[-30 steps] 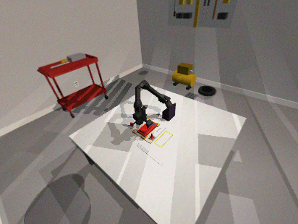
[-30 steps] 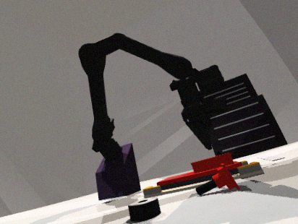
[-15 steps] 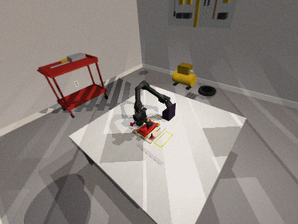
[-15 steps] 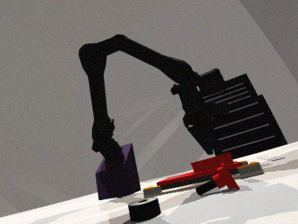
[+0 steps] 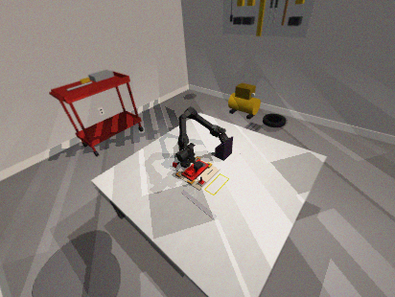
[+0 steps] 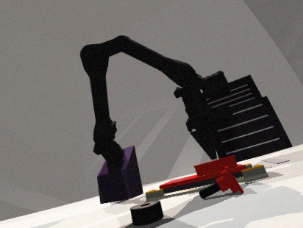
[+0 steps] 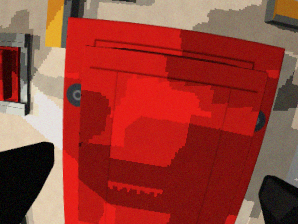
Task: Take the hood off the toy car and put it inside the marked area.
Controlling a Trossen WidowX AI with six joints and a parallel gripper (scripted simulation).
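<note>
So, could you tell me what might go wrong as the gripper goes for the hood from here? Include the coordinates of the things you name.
The open gripper (image 5: 197, 166) (image 6: 216, 158) (image 7: 158, 171) straddles the red hood (image 7: 150, 125) with its fingers near the sides; a slightly off-centre descent could land a fingertip on the panel. The yellow-outlined area (image 5: 211, 193) lies close beside the car, so the hood might knock it on the way over.
</note>
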